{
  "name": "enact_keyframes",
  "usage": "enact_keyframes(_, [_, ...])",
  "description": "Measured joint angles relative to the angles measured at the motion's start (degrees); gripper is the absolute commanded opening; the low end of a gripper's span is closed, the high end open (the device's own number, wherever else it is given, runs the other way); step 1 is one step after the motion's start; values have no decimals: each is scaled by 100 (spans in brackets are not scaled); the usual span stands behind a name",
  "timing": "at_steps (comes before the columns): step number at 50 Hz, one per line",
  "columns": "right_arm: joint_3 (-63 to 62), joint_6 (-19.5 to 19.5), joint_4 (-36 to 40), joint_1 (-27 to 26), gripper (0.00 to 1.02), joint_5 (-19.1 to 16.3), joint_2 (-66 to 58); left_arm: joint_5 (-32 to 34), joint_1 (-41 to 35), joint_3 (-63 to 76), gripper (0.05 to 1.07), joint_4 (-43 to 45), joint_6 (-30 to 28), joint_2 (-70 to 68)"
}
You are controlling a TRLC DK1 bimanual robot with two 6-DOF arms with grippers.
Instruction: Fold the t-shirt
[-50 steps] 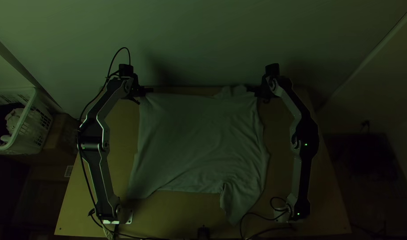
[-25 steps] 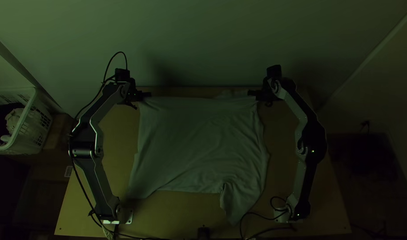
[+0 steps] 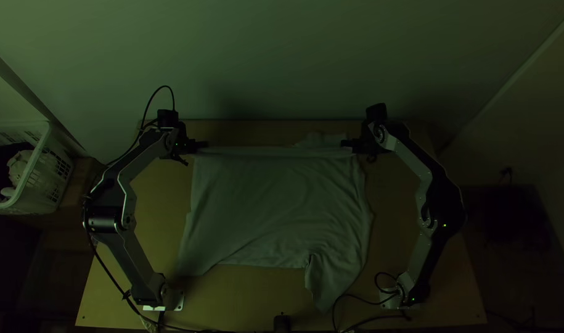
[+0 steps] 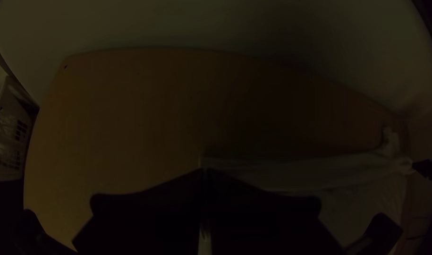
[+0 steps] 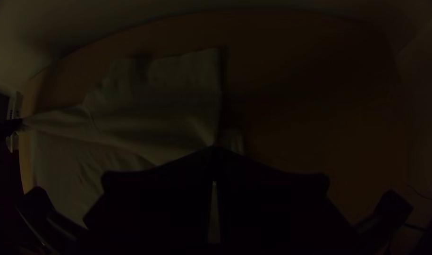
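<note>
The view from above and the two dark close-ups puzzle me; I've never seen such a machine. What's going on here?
The machine is a pair of jointed arms, a left arm and a right arm, mounted on a wooden table. The view from above comes from a fixed camera high over the table's near edge. Each dark close-up comes from a camera on one arm's wrist.

On the table lies a t-shirt, mostly spread out and a little wrinkled. The left claw and the right claw each pinch it, with a stretch of cloth pulled straight between them. Off to the left stands a basket with cloth inside.
</note>
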State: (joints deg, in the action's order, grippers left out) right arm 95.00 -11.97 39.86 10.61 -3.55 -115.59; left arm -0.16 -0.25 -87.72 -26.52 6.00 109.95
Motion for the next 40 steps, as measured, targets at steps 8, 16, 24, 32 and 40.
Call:
enact_keyframes(8, [-682,0,-282,94,2,7,446,0,0,457,8,210,2,-251])
enact_keyframes(16, [-1322,0,-444,129,2,7,822,0,-7,898,8,315,2,-501])
enact_keyframes(24, [-1847,-2,-564,129,2,4,1226,0,-7,1126,8,317,0,-737])
enact_keyframes(32, [-2249,0,-627,129,2,4,1670,-2,-7,1329,8,317,0,-1054])
enact_keyframes(40, [-2656,0,-671,129,2,4,2052,0,-7,1650,8,321,-7,-1392])
